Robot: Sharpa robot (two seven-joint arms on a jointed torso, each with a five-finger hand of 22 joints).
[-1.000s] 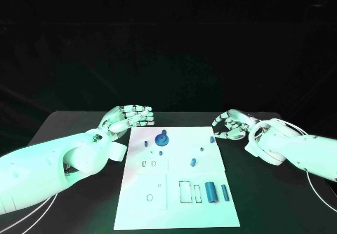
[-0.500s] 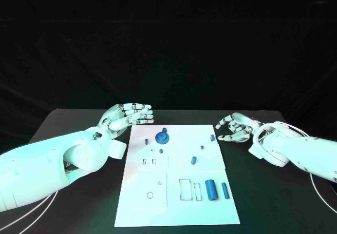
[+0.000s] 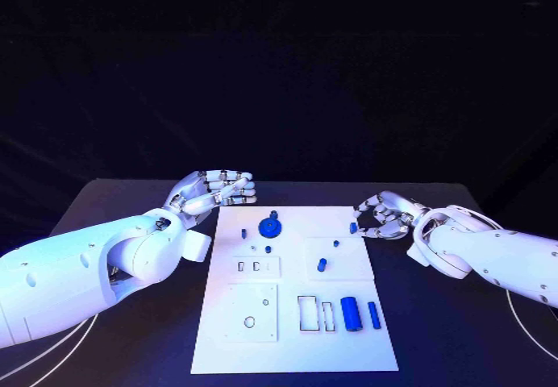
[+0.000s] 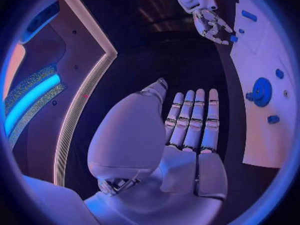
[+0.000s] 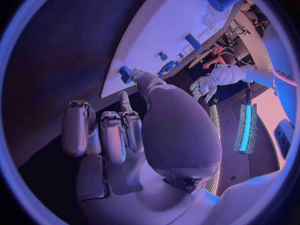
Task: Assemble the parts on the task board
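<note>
Since a second ago the right hand [image 3: 384, 216] has come down toward a small blue part at the right edge of the task board [image 3: 291, 355], and in the right wrist view its thumb tip is beside that part [image 5: 125, 74], not yet gripping it, the other fingers curled. To do this step well, I judge it should carry the part low and upright over its socket and press straight down, without tilting. The left hand [image 3: 215, 192] hovers off the board's far left corner, fingers straight and together, holding nothing, near the blue gear [image 3: 270, 228].
</note>
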